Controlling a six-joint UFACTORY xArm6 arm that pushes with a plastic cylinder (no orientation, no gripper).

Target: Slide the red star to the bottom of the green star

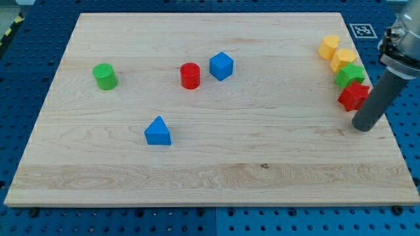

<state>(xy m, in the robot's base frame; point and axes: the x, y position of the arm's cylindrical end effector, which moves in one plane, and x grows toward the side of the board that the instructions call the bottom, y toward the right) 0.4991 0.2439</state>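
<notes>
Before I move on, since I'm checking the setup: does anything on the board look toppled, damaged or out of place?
Nothing looks damaged or toppled. Four blocks crowd the view's right edge: two yellow ones, the green star and the red star just below it. My tip sits below-right of the red star.

Dark rod slants down from view's upper right; my tip [363, 126] touches board, right side.

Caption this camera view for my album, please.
Rod tip rests just right of the red star, which already sits below the green star.
</notes>
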